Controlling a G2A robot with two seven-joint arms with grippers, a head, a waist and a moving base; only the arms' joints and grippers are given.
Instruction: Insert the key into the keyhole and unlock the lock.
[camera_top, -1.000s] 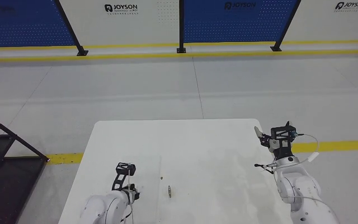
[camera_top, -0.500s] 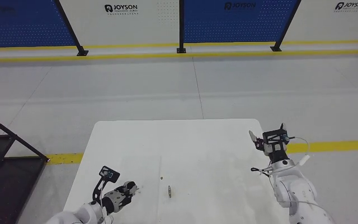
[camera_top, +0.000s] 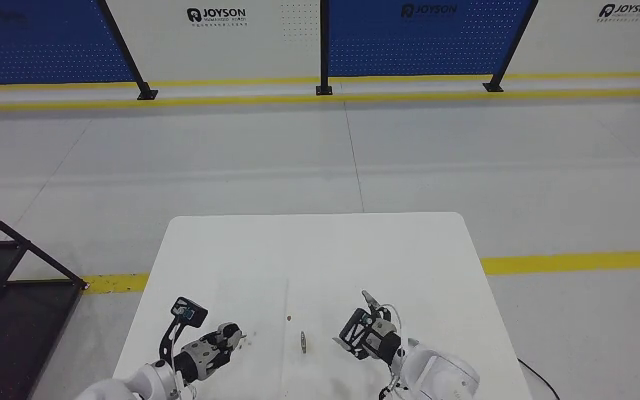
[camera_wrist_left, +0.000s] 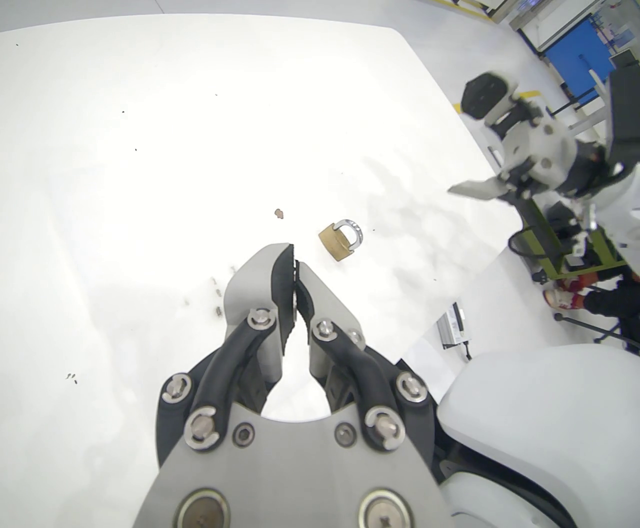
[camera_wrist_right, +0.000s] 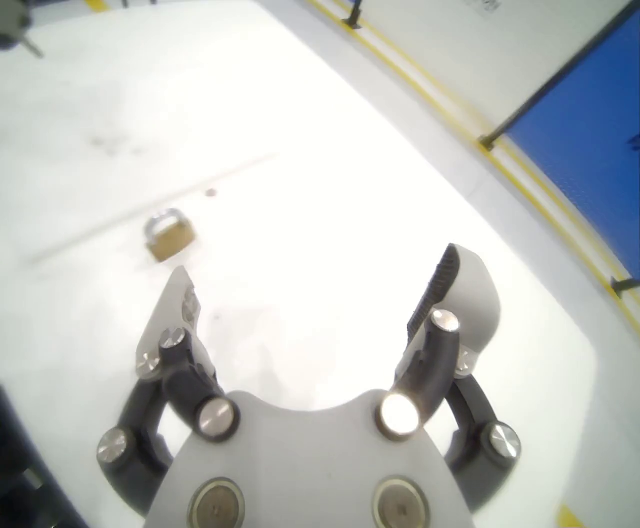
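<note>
Brass padlock (camera_top: 303, 342) stands upright on the white table (camera_top: 400, 250), close to the near edge, about mid-width. A small brown speck (camera_top: 289, 318) sits just beyond it, apart.

Top view: the left claw (camera_top: 236, 337) is low over the table to the left of the padlock, near but not touching. The right claw (camera_top: 352, 328) is over the table just right of the padlock, also apart.

Left wrist view: the left claw's fingers (camera_wrist_left: 260, 280) are pressed together, serrated pads meeting at the tips. What sits between the pads is unclear from here. The silver shackle of the padlock (camera_wrist_left: 341, 240) shows plainly.

Right wrist view fills that in: a thin grey key (camera_wrist_right: 33, 48) sticks out of the far left claw. The right claw's own fingers (camera_wrist_right: 460, 280) are spread wide, with bare table between them. The padlock (camera_wrist_right: 169, 235) is just past one fingertip.

Change: a second ago, and half a second ago, the right claw stood out beyond the table's right edge. It has now come in beside the padlock. The left claw was upright a second ago and tilted over by the half-second mark, and has barely shifted since. Padlock and speck have not moved.
</note>
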